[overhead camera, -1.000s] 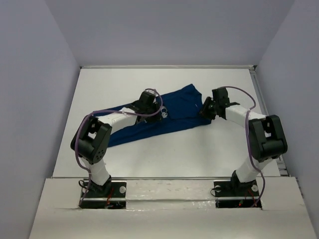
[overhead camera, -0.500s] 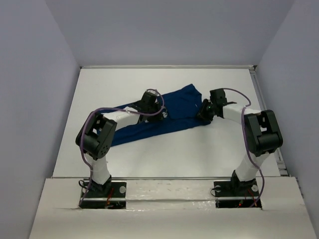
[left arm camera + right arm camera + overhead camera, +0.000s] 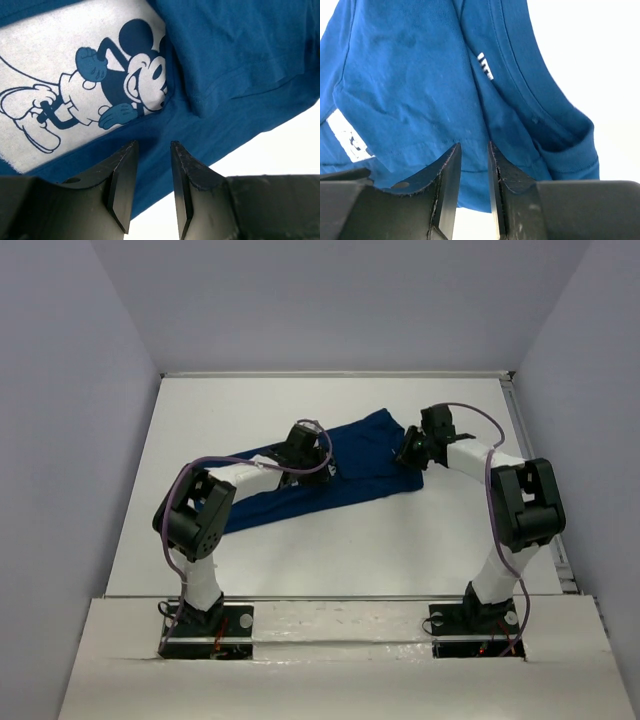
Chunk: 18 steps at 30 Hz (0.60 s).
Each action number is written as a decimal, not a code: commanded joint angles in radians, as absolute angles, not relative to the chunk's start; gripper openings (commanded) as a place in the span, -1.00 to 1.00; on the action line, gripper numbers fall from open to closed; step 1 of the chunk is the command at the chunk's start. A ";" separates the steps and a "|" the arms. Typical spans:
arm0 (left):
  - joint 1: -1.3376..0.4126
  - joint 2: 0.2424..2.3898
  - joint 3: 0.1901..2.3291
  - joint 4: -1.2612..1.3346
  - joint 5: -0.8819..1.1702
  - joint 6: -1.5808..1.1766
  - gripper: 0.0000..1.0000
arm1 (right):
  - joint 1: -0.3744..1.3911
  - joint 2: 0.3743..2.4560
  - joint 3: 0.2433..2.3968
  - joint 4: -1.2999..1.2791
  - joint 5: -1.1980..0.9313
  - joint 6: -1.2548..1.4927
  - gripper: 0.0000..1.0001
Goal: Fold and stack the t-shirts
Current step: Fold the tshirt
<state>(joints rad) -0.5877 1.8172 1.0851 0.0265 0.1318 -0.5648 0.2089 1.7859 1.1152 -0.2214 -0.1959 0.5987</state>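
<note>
The dark navy t-shirt [image 3: 330, 475] lies as a long diagonal band across the middle of the white table [image 3: 300, 550]. Its pale Mickey Mouse print [image 3: 85, 95] shows in the left wrist view. My left gripper [image 3: 305, 443] hovers over the middle of the shirt by the print; in its own view the left gripper [image 3: 154, 146] is open a little and empty, over the shirt's near edge. My right gripper [image 3: 410, 452] is over the shirt's right end. In its own view the right gripper [image 3: 473, 147] is open a little and empty, above the hem below the collar label [image 3: 485, 66].
The table is walled in by pale side and back walls [image 3: 330, 300]. A raised rail [image 3: 520, 430] runs along the table's right edge. Both arm bases [image 3: 205, 625] stand at the near edge.
My right gripper has shifted slightly away from me along the shirt's right end. My left gripper has edged slightly right over the print. The shirt lies much as before.
</note>
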 commanded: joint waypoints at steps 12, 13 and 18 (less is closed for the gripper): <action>-0.601 1.890 1.210 0.100 0.245 -0.704 -0.37 | 0.206 1.821 1.144 -0.256 -0.199 0.561 -0.66; -0.601 1.897 1.216 0.097 0.244 -0.704 -0.37 | 0.206 1.818 1.144 -0.253 -0.201 0.561 -0.70; -0.601 1.940 1.243 0.084 0.218 -0.703 -0.38 | 0.206 1.816 1.155 -0.262 -0.221 0.561 -0.80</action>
